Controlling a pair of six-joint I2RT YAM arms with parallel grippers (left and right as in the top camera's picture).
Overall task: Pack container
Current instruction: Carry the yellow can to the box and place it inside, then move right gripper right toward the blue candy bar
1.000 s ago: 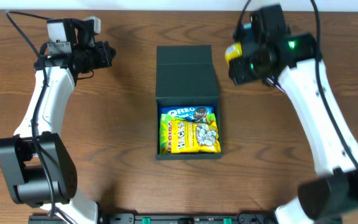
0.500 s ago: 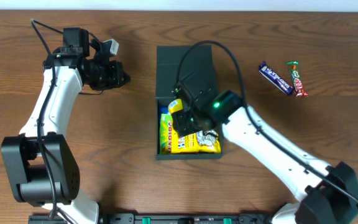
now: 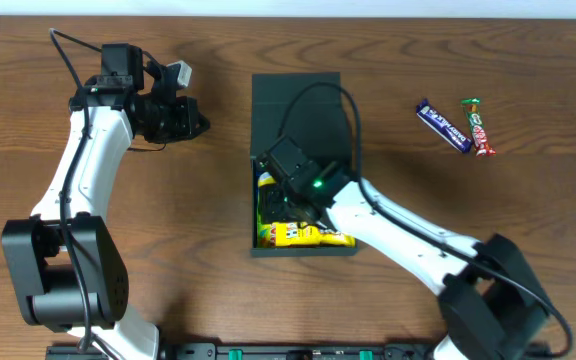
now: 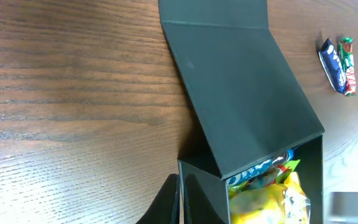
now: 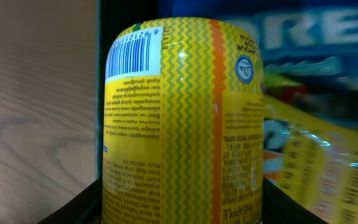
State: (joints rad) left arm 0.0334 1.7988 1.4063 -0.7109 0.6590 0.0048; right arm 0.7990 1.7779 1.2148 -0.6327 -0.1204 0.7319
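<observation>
2 arms stand over a wooden desk (image 3: 168,260), and the container (image 3: 303,251), a dark green-black box, sits at the middle of it with its flap lid (image 3: 298,115) thrown open toward the far edge. The right arm reaches down into the box from the near right, its wrist covering most of the opening in the overhead view. The right gripper (image 5: 180,208) is opening around a yellow zigzag packet (image 5: 179,118), which fills the gap between the 2 dark fingers and shows a barcode near its upper end. This packet hangs against the box's left inner wall, inside the opening. Behind it lies a blue Oreo pack (image 5: 303,31), blurred, and another yellow snack bag (image 3: 308,236) lies along the near side of the box.

The left arm is off to the far left of the box, well apart from it. The left gripper (image 3: 196,126) has its fingers pressed together with nothing between them, pointing toward the lid.

On the far right of the desk, 2 small bars lie just beside each other: a dark blue bar (image 3: 443,125) and a red and green bar (image 3: 478,127)
</observation>
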